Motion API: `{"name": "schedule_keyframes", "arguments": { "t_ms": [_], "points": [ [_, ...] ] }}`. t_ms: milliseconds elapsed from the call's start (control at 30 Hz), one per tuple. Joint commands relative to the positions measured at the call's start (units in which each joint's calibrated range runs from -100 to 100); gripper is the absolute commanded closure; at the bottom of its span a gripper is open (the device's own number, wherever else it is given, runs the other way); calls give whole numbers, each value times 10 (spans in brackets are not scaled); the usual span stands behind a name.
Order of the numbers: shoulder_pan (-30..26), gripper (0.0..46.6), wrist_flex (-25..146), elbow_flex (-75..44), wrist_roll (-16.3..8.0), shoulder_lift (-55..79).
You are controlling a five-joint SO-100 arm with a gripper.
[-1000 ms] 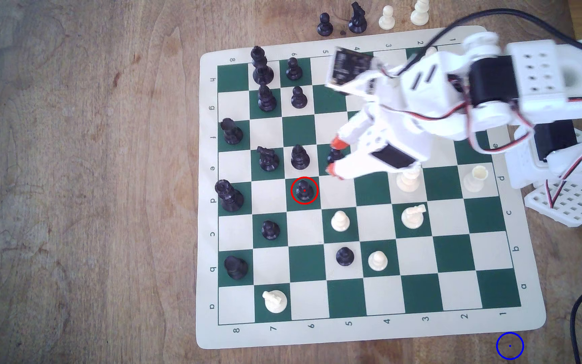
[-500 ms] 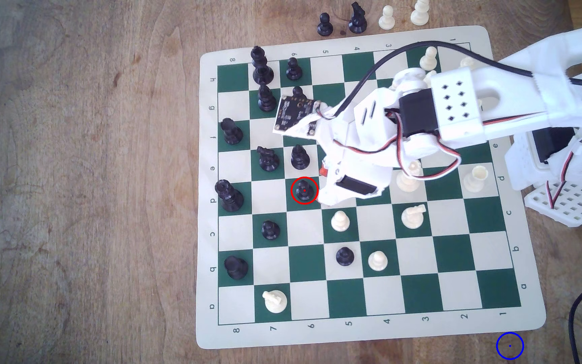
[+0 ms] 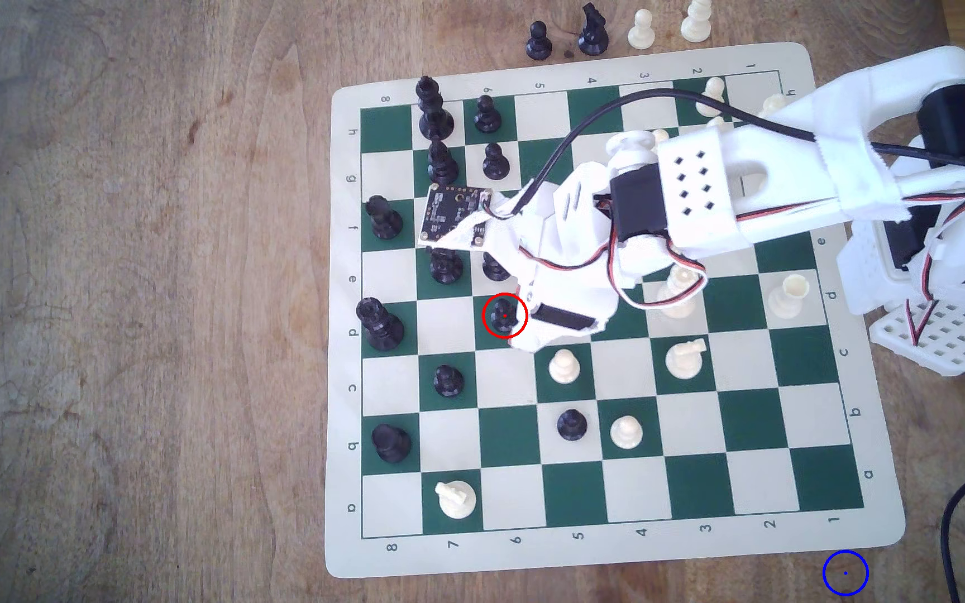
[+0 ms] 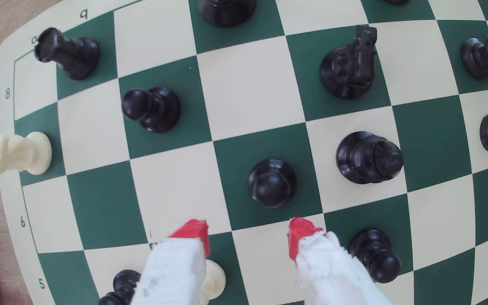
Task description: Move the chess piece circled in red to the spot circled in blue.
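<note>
Claw [image 4: 248,234] fingers stand spread apart, red tips just short of the black pawn [image 4: 272,183], touching nothing. That pawn [image 3: 504,315] sits upright on a green square; the blue ring [image 3: 845,573] lies on the counter [image 3: 120,290], off the board's corner at the exterior view's right.

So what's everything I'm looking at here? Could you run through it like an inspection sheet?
Surface: wooden table with a green and cream chess mat.
Job's things: black pawn ringed in red, upright on a green square; blue ring on bare wood off the mat's corner.
Clutter: many black and white pieces on the mat; four captured pieces beyond its far edge.
Hand: open, red fingertips just short of the pawn, not touching.
Cables: black cable over the arm; red and white wires looped beneath.
Surroundings: nothing seen.
</note>
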Motion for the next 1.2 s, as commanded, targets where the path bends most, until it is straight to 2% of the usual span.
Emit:
{"name": "schedule_keyframes", "arguments": {
  "t_ms": [0,767,1167],
  "points": [
    [3,314,-14,-44,4,4],
    [13,325,-84,-68,4,53],
    [16,385,-84,-73,10,53]
  ]
}}
